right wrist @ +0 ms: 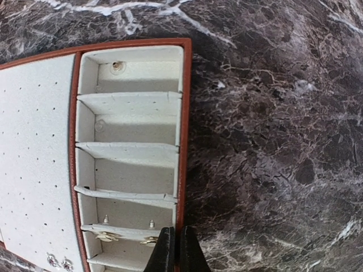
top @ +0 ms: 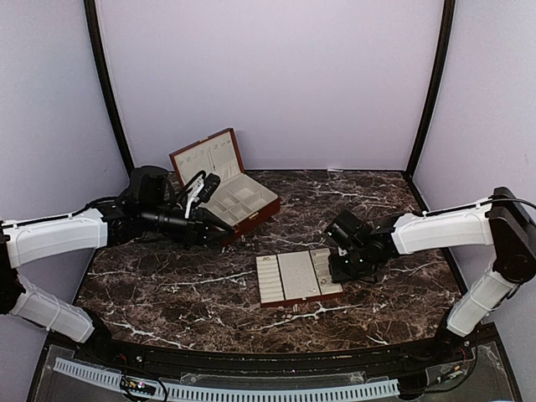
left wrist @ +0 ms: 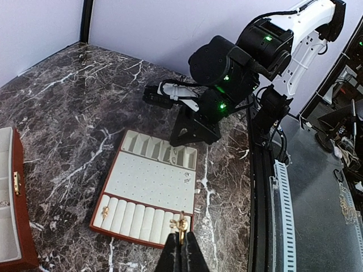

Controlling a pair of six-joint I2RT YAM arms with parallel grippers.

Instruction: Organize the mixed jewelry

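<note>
your left end effector (left wrist: pixel 181 232) is clenched on a small gold piece (left wrist: pixel 181 222), raised near the far left corner of the desk (top: pixel 167 293), beside the open wooden box (top: pixel 226 180). your right end effector (right wrist: pixel 174 231) is clenched too, fingers pressed together, low at the right edge of the tray (top: pixel 299 278), which lies mid-desk toward the near edge. the rest of the mixed jewelry (left wrist: pixel 186 180) sits in that tray. the overhead view gives you both arms and the raised box lid, but the pieces are too small to see there. the left wrist view adds a gold ring (left wrist: pixel 105 212) on the ring rolls and green lights on the right arm. the right wrist view shows the slots closest up: a stud (right wrist: pixel 117 66) in the farthest one and small gold bits (right wrist: pixel 108 237) in those nearest the fingers.
</note>
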